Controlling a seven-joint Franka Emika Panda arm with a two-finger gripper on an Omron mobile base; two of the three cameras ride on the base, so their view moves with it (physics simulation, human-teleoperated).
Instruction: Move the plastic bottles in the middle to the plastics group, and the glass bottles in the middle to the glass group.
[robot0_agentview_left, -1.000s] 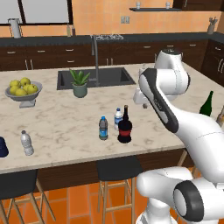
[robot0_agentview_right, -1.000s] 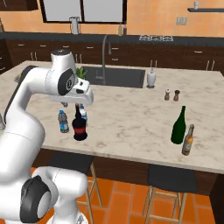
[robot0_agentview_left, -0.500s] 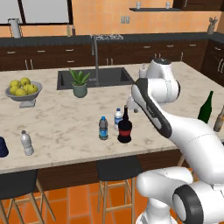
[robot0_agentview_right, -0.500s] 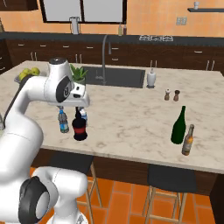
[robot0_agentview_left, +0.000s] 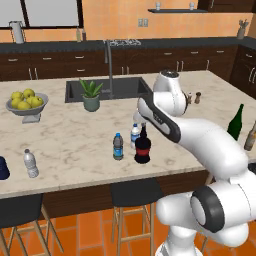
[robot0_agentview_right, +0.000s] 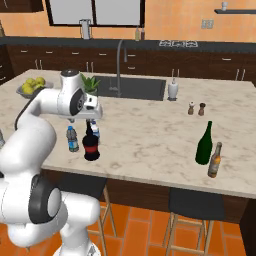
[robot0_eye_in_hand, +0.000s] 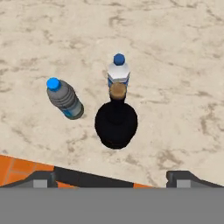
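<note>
The dark glass bottle (robot0_eye_in_hand: 116, 124), squat and round-bodied with a red label and a thin corked neck, stands upright near the front edge of the marble counter (robot0_agentview_left: 75, 145), in the middle of the island. Just beside it stand the two plastic bottles: the clear blue-capped bottle (robot0_eye_in_hand: 118, 70) immediately behind it, nearly touching, and the darker blue-capped bottle (robot0_eye_in_hand: 64, 98) a little apart to one side. The gripper (robot0_eye_in_hand: 111, 177) hangs directly above the glass bottle, its jaws spread wide and holding nothing; its two finger tips stand well apart in the hand view. The glass bottle is judged rigid, fairly heavy, smooth and breakable; the thin neck below the cork offers the narrowest hold from above, though a slippery one, and the clear bottle close behind leaves little room on that side. The plastic bottles are judged light and easily toppled. Farther out, the pale grey-capped water bottle (robot0_agentview_left: 31, 163) marks the plastics group at the left end, and the green bottle (robot0_agentview_right: 204, 143) with the brown bottle (robot0_agentview_right: 215, 160) marks the glass group at the right.
</note>
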